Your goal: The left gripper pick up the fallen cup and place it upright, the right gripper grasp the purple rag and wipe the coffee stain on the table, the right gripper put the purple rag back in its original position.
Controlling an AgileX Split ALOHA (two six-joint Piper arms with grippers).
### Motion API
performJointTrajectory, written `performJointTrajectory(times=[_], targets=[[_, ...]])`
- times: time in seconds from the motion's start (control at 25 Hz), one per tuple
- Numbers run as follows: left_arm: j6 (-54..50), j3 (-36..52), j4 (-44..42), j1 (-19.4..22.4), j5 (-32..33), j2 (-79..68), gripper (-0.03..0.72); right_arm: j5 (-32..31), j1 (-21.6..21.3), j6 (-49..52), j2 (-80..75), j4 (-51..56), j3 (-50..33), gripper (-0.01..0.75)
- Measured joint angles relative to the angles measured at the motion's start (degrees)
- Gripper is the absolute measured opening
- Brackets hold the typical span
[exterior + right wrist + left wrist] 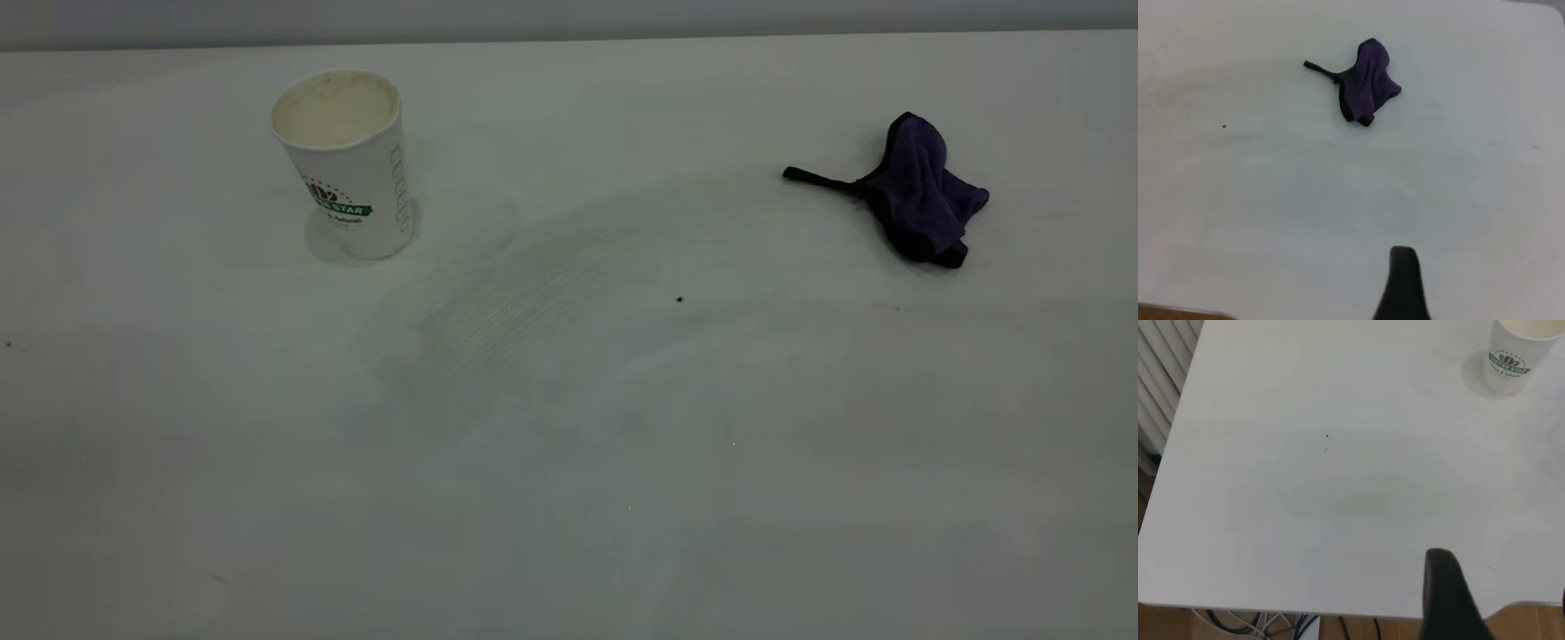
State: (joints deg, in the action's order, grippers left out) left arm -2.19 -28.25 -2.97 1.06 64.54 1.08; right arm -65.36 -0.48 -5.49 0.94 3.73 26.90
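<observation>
The white table (569, 498) shows faint smears; the cup (348, 169) stands upright and the purple rag (920, 191) lies crumpled, both far from either gripper's fingers; the left gripper's are open, while the state of the right's cannot be told.

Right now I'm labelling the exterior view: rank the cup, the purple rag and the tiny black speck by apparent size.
1. cup, upright, largest
2. purple rag, bunched; with its strap it spans wider, but looks somewhat smaller overall
3. black speck, by far smallest
</observation>
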Motion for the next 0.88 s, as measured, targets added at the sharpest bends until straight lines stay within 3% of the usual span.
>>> performJointTrajectory(times=[0.44,0.88], targets=[[0.0,0.0,0.0,0.0,0.0,0.0,0.474,0.0,0.0,-0.1,0.0,0.0,0.0,0.630],[0.0,0.0,0.0,0.0,0.0,0.0,0.474,0.0,0.0,-0.3,0.0,0.0,0.0,0.456]])
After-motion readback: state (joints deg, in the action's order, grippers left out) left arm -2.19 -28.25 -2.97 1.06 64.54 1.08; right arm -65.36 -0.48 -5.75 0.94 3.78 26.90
